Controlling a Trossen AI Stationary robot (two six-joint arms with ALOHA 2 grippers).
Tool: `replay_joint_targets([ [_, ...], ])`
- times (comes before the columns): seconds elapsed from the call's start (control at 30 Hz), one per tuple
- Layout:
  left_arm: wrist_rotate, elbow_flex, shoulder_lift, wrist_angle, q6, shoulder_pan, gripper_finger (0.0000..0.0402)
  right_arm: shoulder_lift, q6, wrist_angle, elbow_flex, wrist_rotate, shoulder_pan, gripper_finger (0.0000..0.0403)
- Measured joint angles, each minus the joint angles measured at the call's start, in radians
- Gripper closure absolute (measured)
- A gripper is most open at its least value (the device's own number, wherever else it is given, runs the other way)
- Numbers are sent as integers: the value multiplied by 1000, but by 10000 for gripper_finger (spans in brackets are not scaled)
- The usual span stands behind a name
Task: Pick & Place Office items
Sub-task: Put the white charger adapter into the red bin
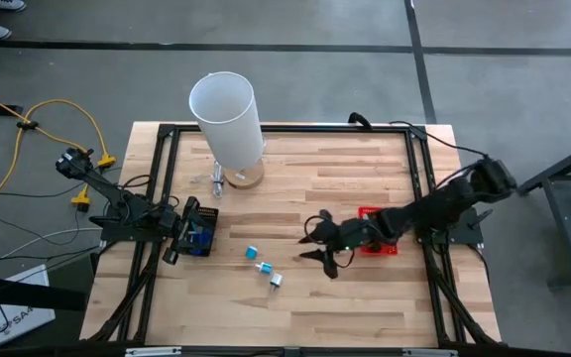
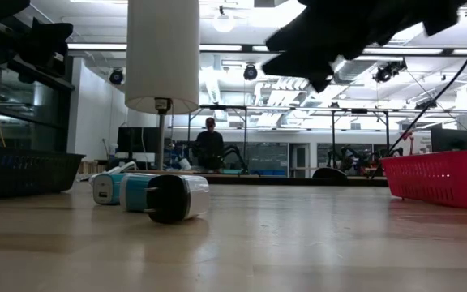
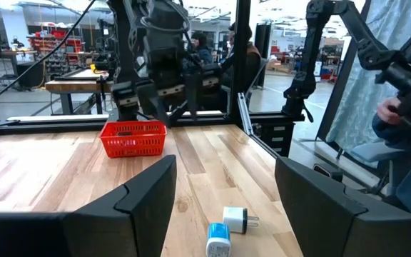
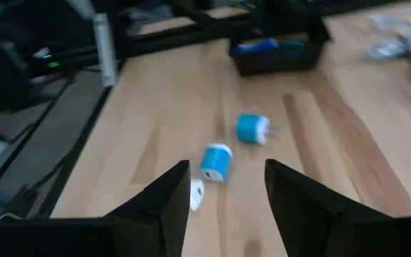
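The right gripper point(image 1: 327, 260), fingers spread and empty, hovers near two small blue-and-white plastic chargers point(image 1: 263, 268) (seemingly lining up a pick); the left gripper point(image 1: 172, 241), spread, waits.

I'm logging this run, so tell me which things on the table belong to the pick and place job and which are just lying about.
Part of the job:
blue and white plugs loose mid-table
black tray with blue pieces, by the left gripper
red basket, under the right arm
right gripper, open, empty, above the table

Lying about:
white cylinder
small clear pieces beside the cylinder
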Motion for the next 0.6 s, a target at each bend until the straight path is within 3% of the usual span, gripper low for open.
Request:
replay_joint_targets([
  [0.2, 0, 0, 0, 0, 0, 0, 169, 102, -74, -7, 124, -144, -29, 235],
  [0.43, 0, 0, 0, 0, 0, 0, 169, 215, -255, -319, 412, -263, -43, 235],
  [0.6, 0, 0, 0, 0, 0, 0, 169, 298, -403, -439, 566, -312, -43, 235],
])
